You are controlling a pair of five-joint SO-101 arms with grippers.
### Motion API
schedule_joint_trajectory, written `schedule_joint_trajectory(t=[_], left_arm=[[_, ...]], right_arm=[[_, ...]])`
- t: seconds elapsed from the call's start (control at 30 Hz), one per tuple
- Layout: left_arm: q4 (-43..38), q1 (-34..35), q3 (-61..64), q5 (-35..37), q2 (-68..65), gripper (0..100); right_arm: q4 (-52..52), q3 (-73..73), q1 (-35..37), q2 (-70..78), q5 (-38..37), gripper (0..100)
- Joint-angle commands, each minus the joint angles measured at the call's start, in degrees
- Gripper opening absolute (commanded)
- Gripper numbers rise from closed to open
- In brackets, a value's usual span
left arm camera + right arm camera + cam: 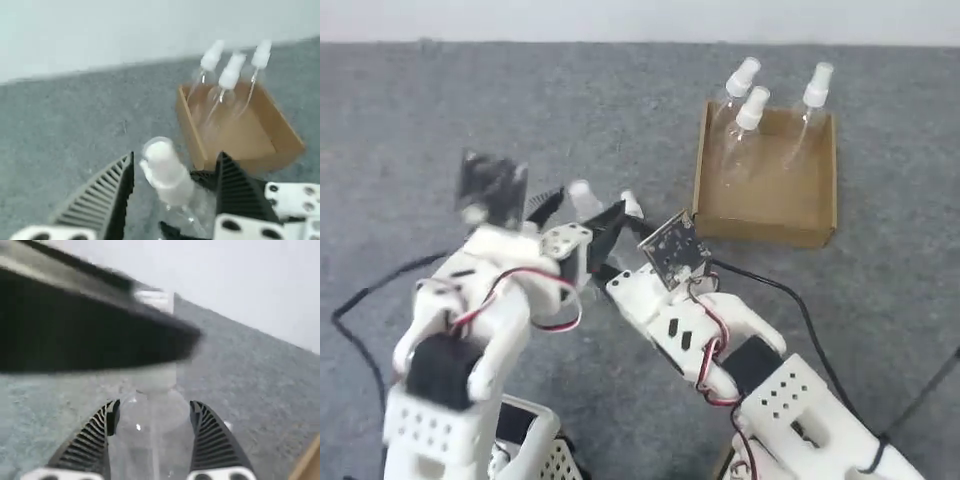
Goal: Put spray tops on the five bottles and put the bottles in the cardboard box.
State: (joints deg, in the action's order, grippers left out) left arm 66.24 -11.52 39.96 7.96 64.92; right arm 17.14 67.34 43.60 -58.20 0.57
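– Where does the left gripper [177, 155] stand?

– Its fingers are spread, one on each side of a white spray top [164, 170], with a gap showing on one side. The spray top sits on the neck of a clear bottle [189, 219], which is upright between the two grippers.

– And the right gripper [154, 405]?

– It pinches that bottle at the shoulder, just below the left gripper, with both ribbed fingers against the plastic.

– And the cardboard box [765, 226]?

– It lies on the grey counter [520, 100], ahead of both grippers and off to the right gripper's side, apart from them. Three capped bottles [750, 145] stand inside it, their white tops pointing up.
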Motion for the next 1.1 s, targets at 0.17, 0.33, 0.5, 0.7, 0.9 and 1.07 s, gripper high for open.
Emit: schedule_joint_trajectory(t=[0.17, 0.33, 0.5, 0.7, 0.9, 1.07], left_arm=[[-3.43, 9.05, 13.32, -0.35, 17.32, 24], [-5.89, 8.88, 23.08, -0.53, 26.99, 24], [-8.44, 1.49, 31.25, -0.79, 31.12, 24], [-8.97, -3.25, 33.89, -0.79, 31.21, 24], [-9.23, -3.43, 34.07, -0.79, 31.38, 24], [-9.76, -3.43, 34.15, -0.79, 31.21, 24]], right_arm=[[-0.13, -0.79, -4.88, -2.24, 0.79, 0.6], [-0.13, -0.79, -4.97, -2.07, 0.79, 0.6], [-0.04, -0.97, -4.97, -2.24, 0.53, 0.6], [0.48, -5.01, -6.46, -1.71, 0.26, 0.6], [7.52, -13.36, -11.21, -1.63, 0.35, 0.6], [10.07, -17.23, -9.71, 1.54, 0.18, 0.6]])
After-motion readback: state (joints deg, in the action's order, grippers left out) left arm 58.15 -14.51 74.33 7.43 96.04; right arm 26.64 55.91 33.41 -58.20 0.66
